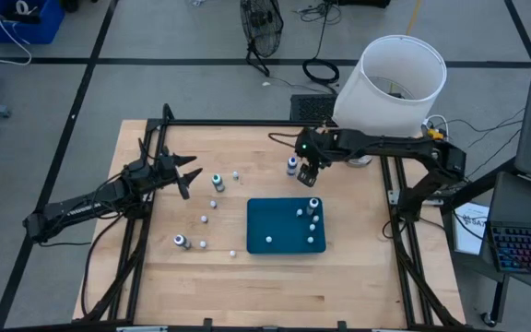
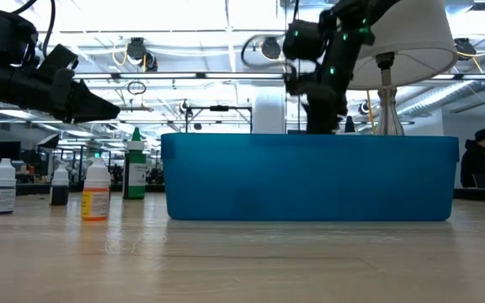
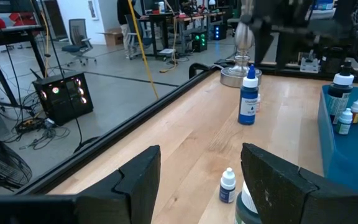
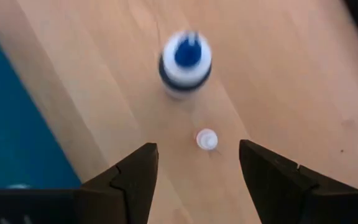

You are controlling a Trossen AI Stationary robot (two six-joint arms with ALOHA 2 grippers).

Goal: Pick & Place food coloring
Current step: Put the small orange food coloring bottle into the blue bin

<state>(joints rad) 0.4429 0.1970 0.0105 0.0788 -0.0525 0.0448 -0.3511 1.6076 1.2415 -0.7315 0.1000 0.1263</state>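
Two dark fingers frame the right wrist view, the right gripper (image 4: 194, 163) with jaws wide and empty above a tiny white-capped bottle (image 4: 207, 139) on the counter (image 1: 201, 166). Just beside it stands a taller blue bottle (image 4: 186, 62) — a descent slightly off could clip and topple it. Several food coloring bottles (image 1: 312, 221) already stand in the teal tray (image 1: 265, 217); others (image 1: 218, 182) are scattered near the left gripper (image 1: 189, 177), jaws also wide, holding nothing. A tiny bottle may slip out sideways — little to pinch.
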